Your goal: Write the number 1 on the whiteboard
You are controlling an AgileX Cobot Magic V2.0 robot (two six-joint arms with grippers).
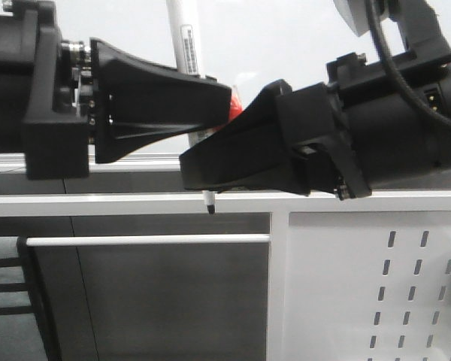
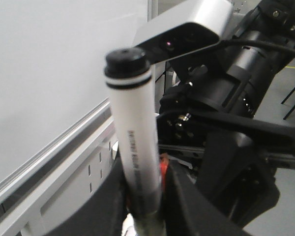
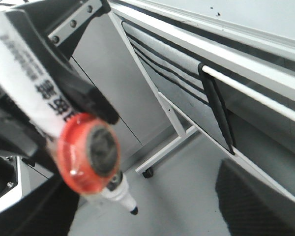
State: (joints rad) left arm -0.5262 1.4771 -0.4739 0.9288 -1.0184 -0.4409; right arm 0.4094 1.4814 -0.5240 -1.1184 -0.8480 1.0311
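Observation:
My left gripper (image 1: 219, 105) is shut on a white marker (image 1: 185, 45) and holds it upright, its bare black tip (image 1: 210, 208) pointing down. In the left wrist view the marker (image 2: 133, 132) rises between the fingers (image 2: 189, 211). An orange-red round piece (image 3: 91, 157) sits against the marker by those fingers. My right gripper (image 1: 204, 171) is open, with its jaws wide either side of the marker's lower end (image 3: 122, 196). The whiteboard (image 1: 286, 37) stands behind, with its silver rail (image 1: 135, 159). No number 1 stroke shows on it.
A white panel with slot holes (image 1: 376, 286) hangs below the board on the right. A white bar (image 1: 150, 240) and a dark frame (image 1: 30, 301) are at lower left. A stand leg with a caster (image 3: 147, 172) rests on the grey floor.

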